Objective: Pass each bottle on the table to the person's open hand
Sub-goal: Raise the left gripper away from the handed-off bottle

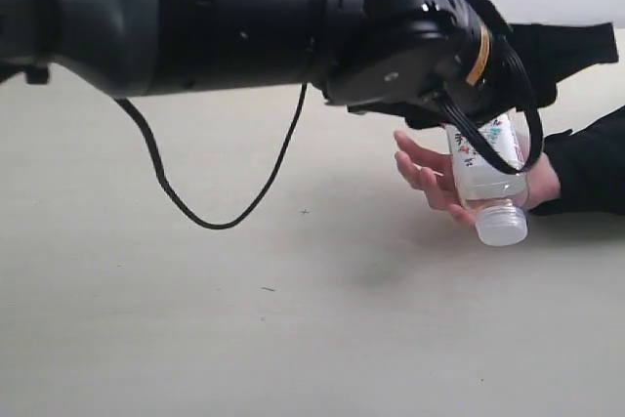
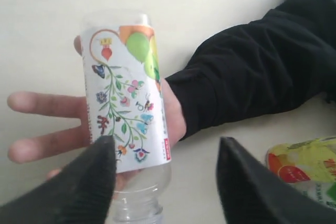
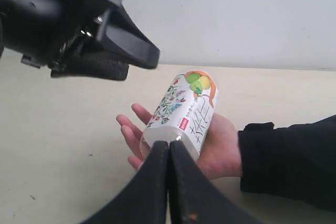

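While arm (image 1: 234,17) hides bottle (image 1: 488,187) base, left fingers (image 2: 89,182) spread, right fingers (image 3: 152,192) pressed together.

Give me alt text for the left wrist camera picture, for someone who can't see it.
A small bottle with a flowery patterned label rests on a person's open hand, framed by the left gripper's spread black fingers. A black sleeve lies on the pale table, and part of some colourful packets shows at the edge.
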### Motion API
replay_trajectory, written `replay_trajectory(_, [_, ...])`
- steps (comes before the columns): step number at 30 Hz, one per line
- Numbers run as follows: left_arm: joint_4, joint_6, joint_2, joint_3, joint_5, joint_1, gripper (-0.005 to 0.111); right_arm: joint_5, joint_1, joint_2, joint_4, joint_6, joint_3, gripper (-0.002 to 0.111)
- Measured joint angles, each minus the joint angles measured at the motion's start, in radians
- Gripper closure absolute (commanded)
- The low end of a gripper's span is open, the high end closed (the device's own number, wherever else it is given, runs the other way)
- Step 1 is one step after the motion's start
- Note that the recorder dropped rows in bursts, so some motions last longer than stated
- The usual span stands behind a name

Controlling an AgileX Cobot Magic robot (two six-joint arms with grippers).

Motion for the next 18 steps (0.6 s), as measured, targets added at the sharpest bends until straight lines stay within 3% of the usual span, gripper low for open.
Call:
replay_trajectory(2, [0.000, 0.043, -0.038, 0.000, 0.009, 0.000, 0.103, 0.000, 0.000, 0.000, 0.000, 0.000, 0.000, 0.108])
replay_trajectory(3, [0.000, 0.080, -0.061, 0.000, 0.020, 0.000, 0.106, 0.000, 0.000, 0.000, 0.000, 0.000, 0.000, 0.108])
replay_trajectory(10, [0.030, 0.349, -0.267, 0.006, 0.278, 0.013, 0.107, 0.000, 0.000, 0.000, 0.000, 0.000, 0.000, 0.108])
replay_trajectory(13, [0.075, 0.431, -0.398, 0.070, 0.340, -0.003, 0.107, 0.000, 0.000, 0.000, 0.000, 0.000, 0.000, 0.108])
replay_trajectory(15, [0.126, 0.413, -0.551, 0.225, 0.282, -0.043, 0.107, 0.000, 0.000, 0.000, 0.000, 0.000, 0.000, 0.108])
replay_trajectory(18, [0.212, 0.298, -0.844, 0.559, 0.021, -0.061, 0.107, 0.000, 0.000, 0.000, 0.000, 0.000, 0.000, 0.108])
